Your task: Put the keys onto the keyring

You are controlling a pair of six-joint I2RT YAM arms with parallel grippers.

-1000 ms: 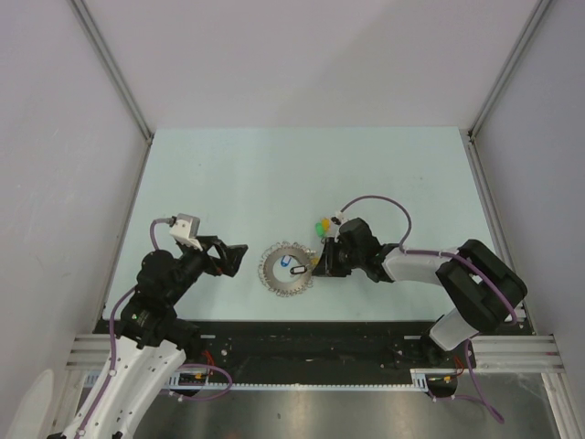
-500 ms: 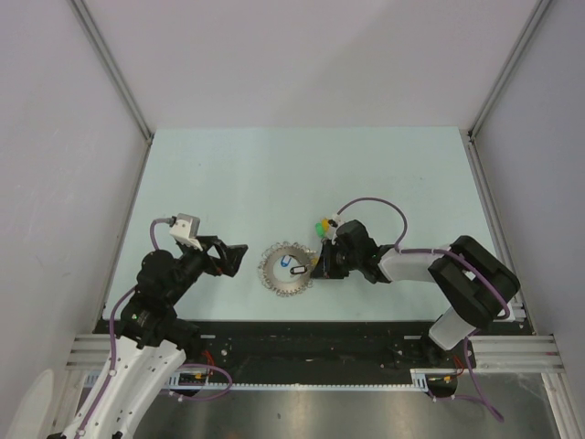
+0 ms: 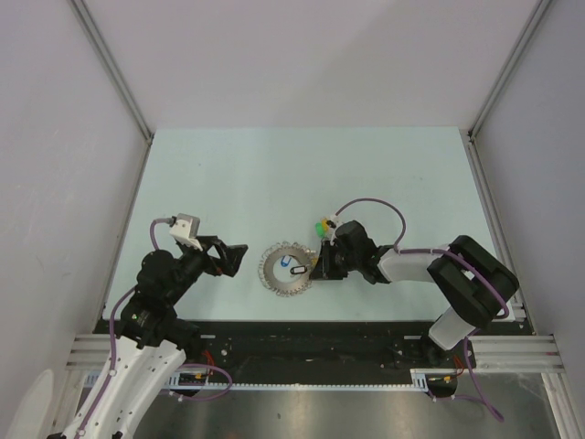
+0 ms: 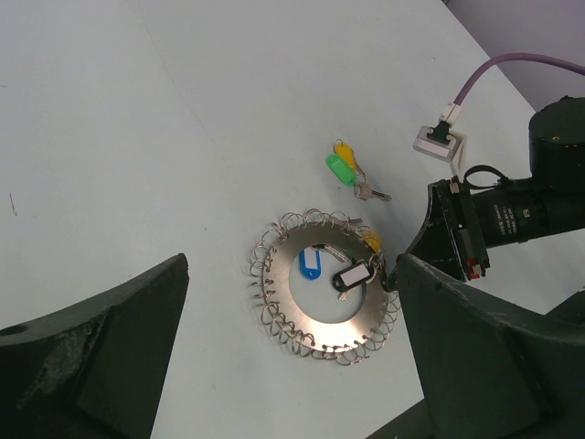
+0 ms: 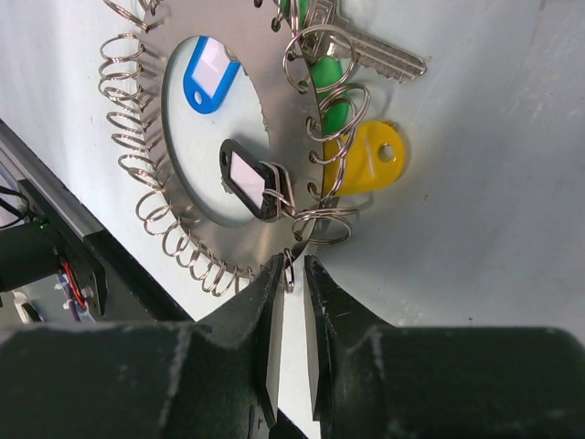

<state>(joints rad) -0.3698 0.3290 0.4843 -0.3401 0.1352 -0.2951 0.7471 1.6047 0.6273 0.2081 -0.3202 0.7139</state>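
blue tag [image 4: 309,265], black tag [image 4: 353,275] inside keyring [image 4: 315,311]; keys [image 4: 344,166] near

1. The light is bright, even and diffuse, falling from above. The pale table [image 3: 228,174] shows no hot spots.
2. Shadows are short and soft. A faint one edges the keyring [image 3: 285,268].
3. The top view is sharp throughout, though small things are tiny in it.
4. In the left wrist view the far table is crisp. The left gripper's fingers [image 4: 91,366] are near, dark and slightly soft.
5. In the right wrist view the keyring's metal has a dull grey sheen and its wire loops glint. The right gripper's fingers [image 5: 265,357] are blurred and almost black.
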